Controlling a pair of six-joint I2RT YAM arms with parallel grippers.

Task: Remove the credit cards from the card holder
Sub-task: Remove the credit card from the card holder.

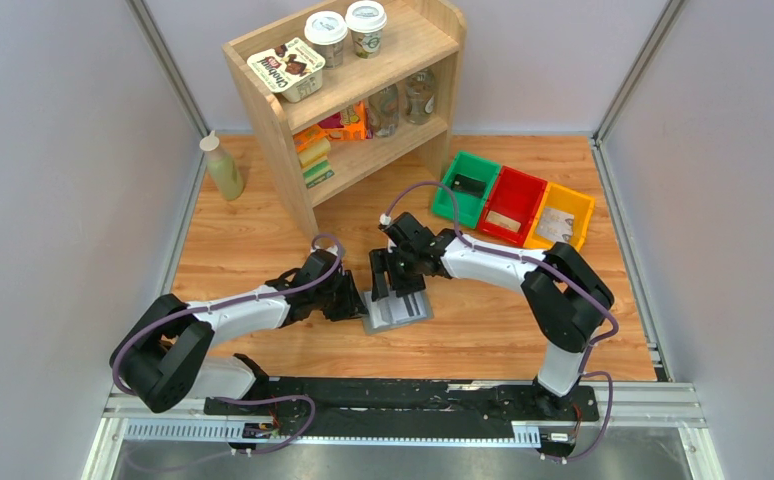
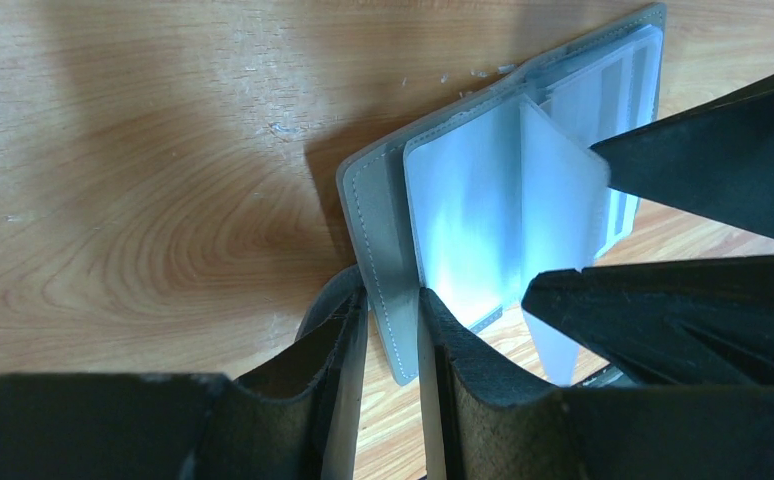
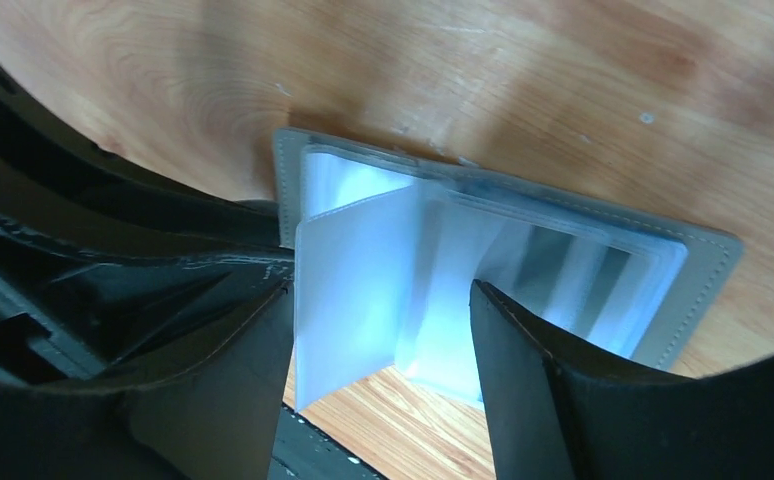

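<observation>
Taking the overhead view as a dial centred on the card holder (image 1: pixel 398 309): at ten o'clock and well apart, a pale bottle (image 1: pixel 223 167); near twelve, farther back, a wooden shelf (image 1: pixel 353 100) loaded with cups and packets. At nine o'clock, touching the holder, the left gripper (image 1: pixel 351 300): nearly closed, pressing down on the grey cover's edge with its fingers (image 2: pixel 323 360) and pinning the wallet to the table (image 1: pixel 253 240). In the middle, the holder itself, lying flat and spread like a book, with one translucent pocket leaf (image 3: pixel 348 290) standing upright. Inside the pockets, the credit cards (image 2: pixel 595 95), not yet out (visible only as pale striped shapes through the plastic). At twelve o'clock, right above the holder, the right gripper (image 1: pixel 395 275): jaws well apart, straddling the upright leaf, one finger just beside it, holding nothing. Out at two o'clock, green, red and yellow bins (image 1: pixel 511 205). Likely trouble from here: closing on the bare leaf instead of a card edge, then lifting the entire wallet or straining the sleeve; slipping off slick plastic; dragging the cover out from under the left fingers if pulled sideways rather than along the pocket mouth; catching two cards at once, given overlapping pockets.
</observation>
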